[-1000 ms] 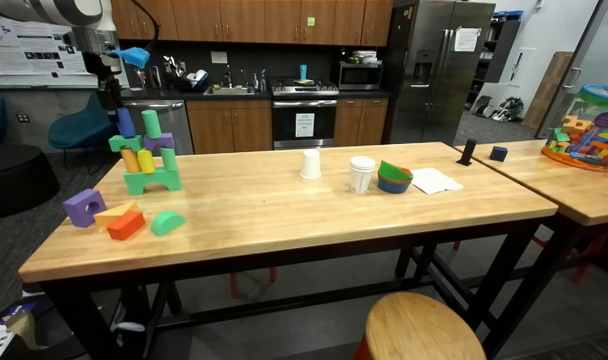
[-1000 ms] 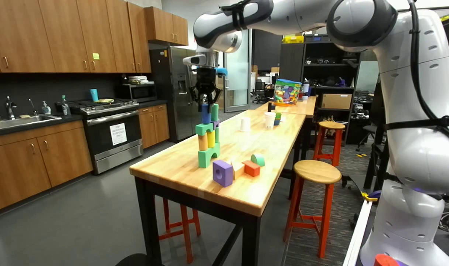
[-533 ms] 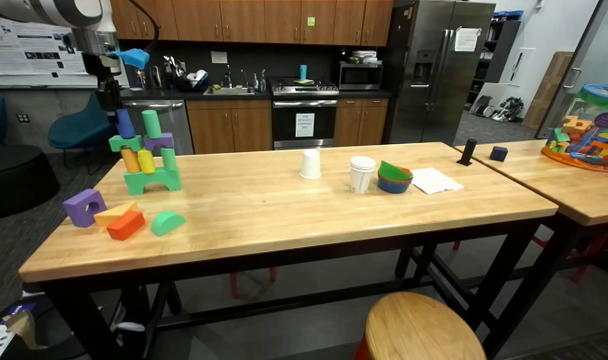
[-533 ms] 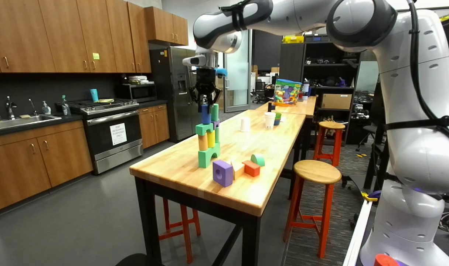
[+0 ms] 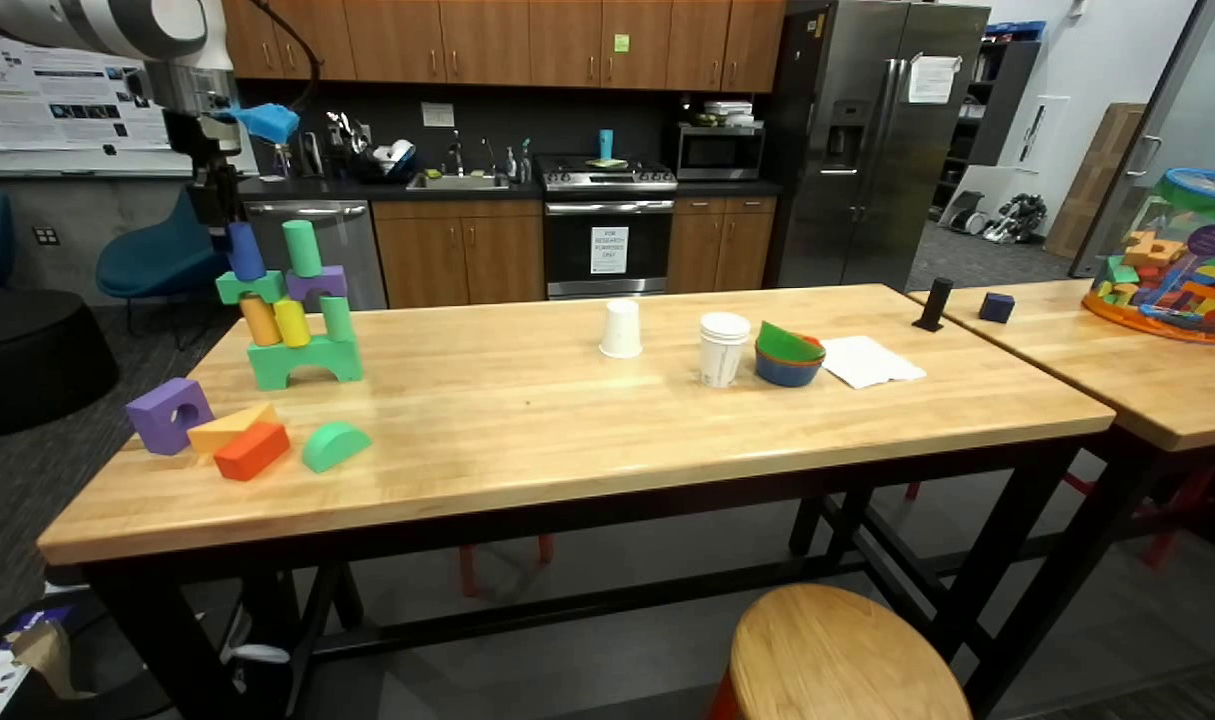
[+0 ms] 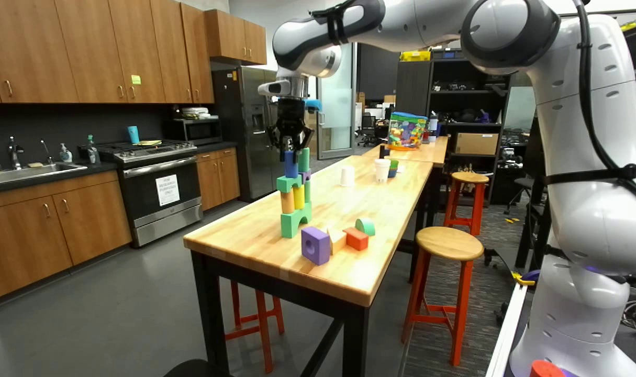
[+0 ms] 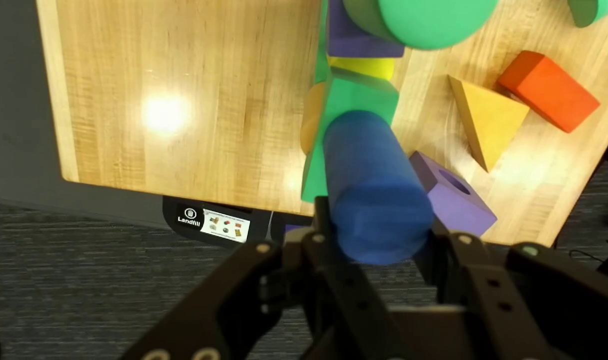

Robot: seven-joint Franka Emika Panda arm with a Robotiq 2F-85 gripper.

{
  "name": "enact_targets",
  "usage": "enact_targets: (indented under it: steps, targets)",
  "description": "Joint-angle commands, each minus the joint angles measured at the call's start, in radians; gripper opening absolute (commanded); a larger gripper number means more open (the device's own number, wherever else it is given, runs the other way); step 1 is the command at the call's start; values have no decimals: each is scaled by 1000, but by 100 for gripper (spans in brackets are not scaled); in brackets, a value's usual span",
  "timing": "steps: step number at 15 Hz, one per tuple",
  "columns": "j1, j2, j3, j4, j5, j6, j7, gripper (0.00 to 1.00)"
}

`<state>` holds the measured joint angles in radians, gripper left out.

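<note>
My gripper (image 7: pixel 379 222) points down with its two fingers against opposite sides of a blue cylinder (image 7: pixel 374 175). In both exterior views the blue cylinder (image 5: pixel 246 252) (image 6: pixel 291 165) is upright, leaning slightly, its lower end at a green block (image 5: pixel 252 287) atop a tower. Beneath are an orange cylinder (image 5: pixel 261 321), a yellow cylinder (image 5: pixel 292 323) and a green arch (image 5: pixel 307 358). Beside the blue cylinder a green cylinder (image 5: pixel 303 248) stands on a purple block (image 5: pixel 319 283), above another green cylinder (image 5: pixel 337 319). Whether the blue cylinder's underside fully touches is hidden.
On the wooden table (image 5: pixel 527 430) lie a purple block with a hole (image 5: pixel 170 416), a yellow triangle (image 5: pixel 229 430), a red-orange block (image 5: pixel 253 451) and a green half-round (image 5: pixel 335 446). White cups (image 5: pixel 724 350), bowls (image 5: pixel 787 368) and paper (image 5: pixel 872 362) are farther along.
In the last half second my gripper and the blue cylinder have shifted slightly, leftward in an exterior view and slightly down. The other tower blocks and loose blocks look unmoved.
</note>
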<state>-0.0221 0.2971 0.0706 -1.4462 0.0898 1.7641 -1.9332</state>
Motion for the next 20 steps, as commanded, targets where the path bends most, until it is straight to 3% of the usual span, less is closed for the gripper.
enact_targets:
  steps: [1,2,3,20]
  targets:
    - [-5,6,6,23,21,-17,7,14]
    - [-2,1,3,4,2,-4,1,14]
    - [-2,2,3,4,2,-4,1,39]
    - [-2,2,3,4,2,-4,1,39]
